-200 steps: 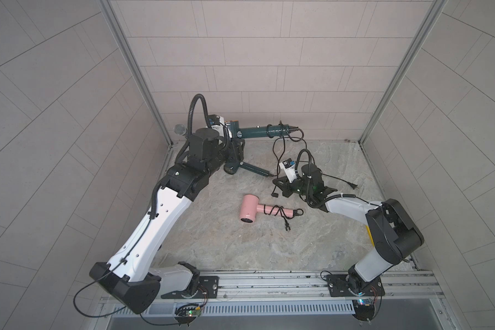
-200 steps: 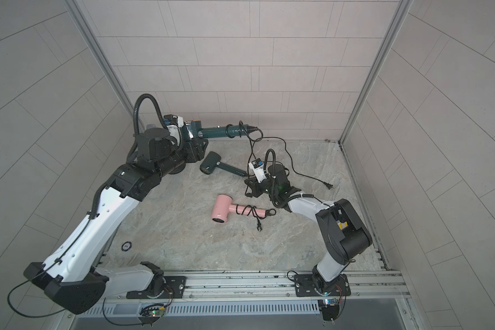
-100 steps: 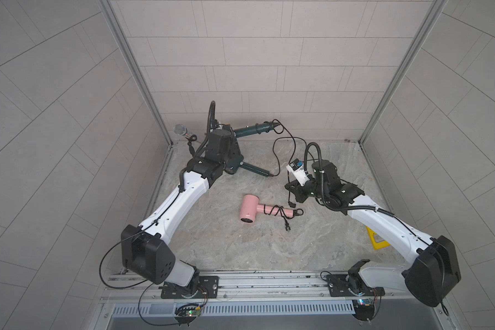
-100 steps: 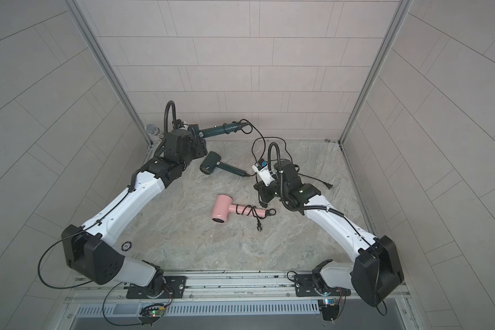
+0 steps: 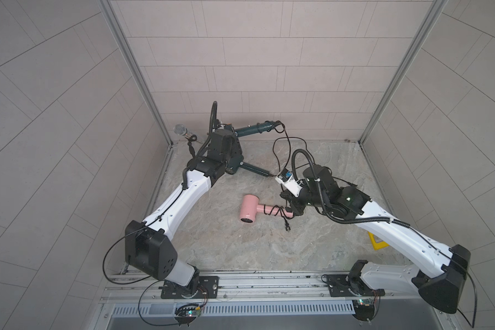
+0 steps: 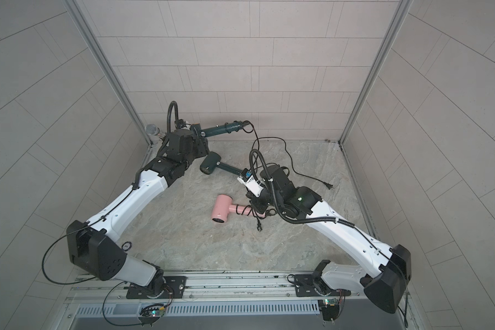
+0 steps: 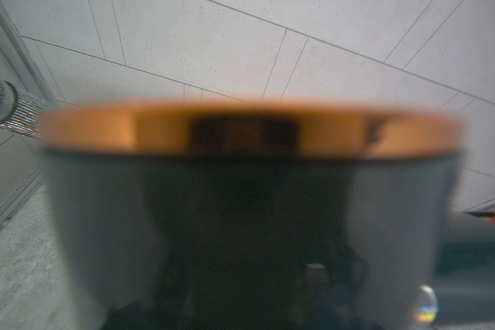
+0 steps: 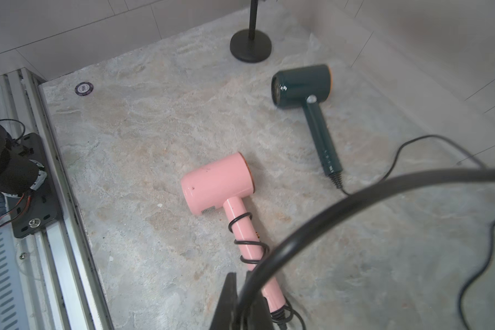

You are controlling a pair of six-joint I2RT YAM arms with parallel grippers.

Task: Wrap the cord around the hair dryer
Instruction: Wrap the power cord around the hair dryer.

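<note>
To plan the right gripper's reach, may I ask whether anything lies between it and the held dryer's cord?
No. The right gripper sits shut at the pink dryer's handle end; the cord hanging from the held dryer runs right beside it, with nothing in between.

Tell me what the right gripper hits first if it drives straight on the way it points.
The handle end of the pink plastic hair dryer: the right gripper, shut, points straight at it from close by. Whether they already touch is unclear.

Right hand point(image 5: 290, 206) nearer pink dryer point(image 5: 249, 208)
</note>
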